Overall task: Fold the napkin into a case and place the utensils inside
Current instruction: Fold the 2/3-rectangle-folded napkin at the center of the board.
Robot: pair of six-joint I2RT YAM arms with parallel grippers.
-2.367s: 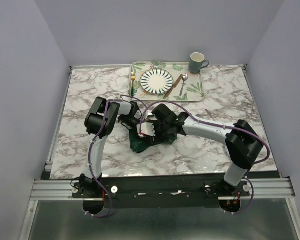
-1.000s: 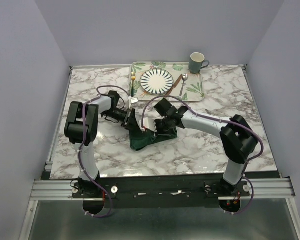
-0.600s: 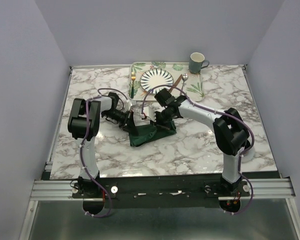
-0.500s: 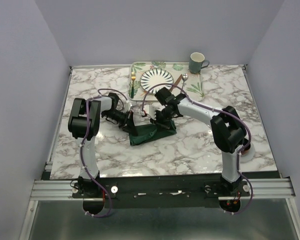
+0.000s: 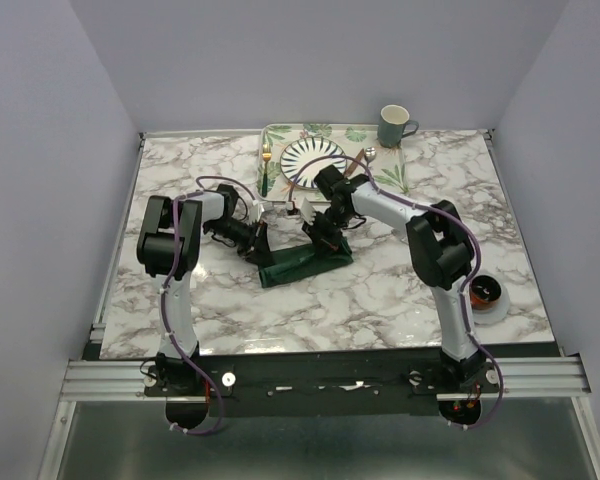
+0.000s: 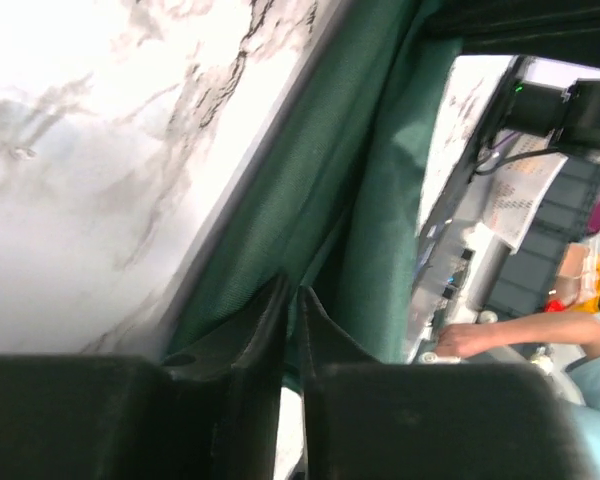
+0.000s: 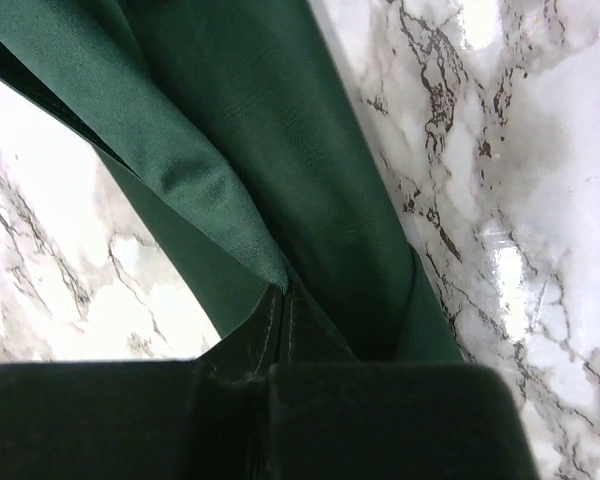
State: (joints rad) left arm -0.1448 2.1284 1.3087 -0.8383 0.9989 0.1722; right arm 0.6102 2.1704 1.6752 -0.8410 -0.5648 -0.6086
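Napkin (image 5: 305, 265) pulled narrower; wrist views show left gripper (image 6: 292, 300) and right gripper (image 7: 283, 300) pinching it.

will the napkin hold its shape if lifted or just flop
Probably floppy: the napkin drapes in soft folds from where the right fingers pinch it. Likely light, as a thin pinch holds a fold up. Its sheen hints the layers may slide apart.
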